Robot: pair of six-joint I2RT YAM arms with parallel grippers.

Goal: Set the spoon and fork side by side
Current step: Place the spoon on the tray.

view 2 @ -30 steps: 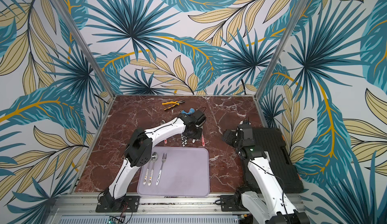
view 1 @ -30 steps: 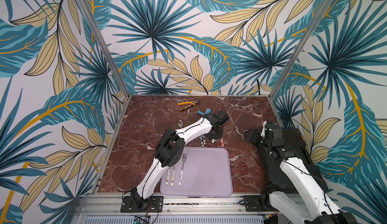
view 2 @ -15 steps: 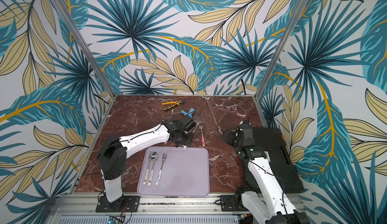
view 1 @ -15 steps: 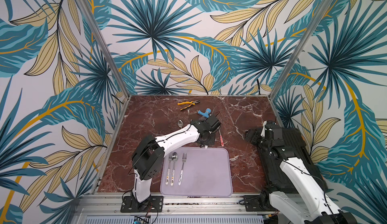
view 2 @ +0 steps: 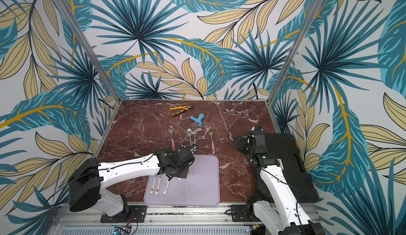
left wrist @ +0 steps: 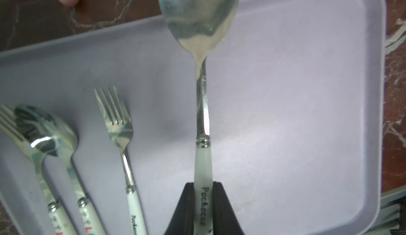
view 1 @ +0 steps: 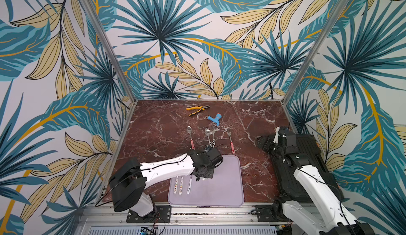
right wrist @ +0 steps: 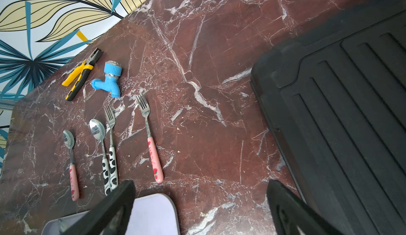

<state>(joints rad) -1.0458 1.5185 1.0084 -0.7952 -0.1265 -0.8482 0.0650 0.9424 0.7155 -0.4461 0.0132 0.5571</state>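
The left arm [view 1: 167, 168] and the right arm [view 1: 314, 185] are both clad in smooth white moulded shells, joined by blocky black joint housings. Thin black cables are run along the white shells. Each base is fixed by a black mounting plate [view 1: 163, 214] with silver screws onto the silver slotted aluminium rail [view 1: 219, 217]. Farthest from that rail, the wrists are finished in black, and matte black wedge-shaped fingers [left wrist: 182, 212] are fitted.

My left arm [view 1: 167, 168] stretches in from the table's near left corner (elbow bent there), left claw [left wrist: 203, 187] clamped on a spoon [left wrist: 202, 104] handle. My right arm [view 1: 312, 179] is folded at the right edge, right claw [right wrist: 200, 185] spread wide.
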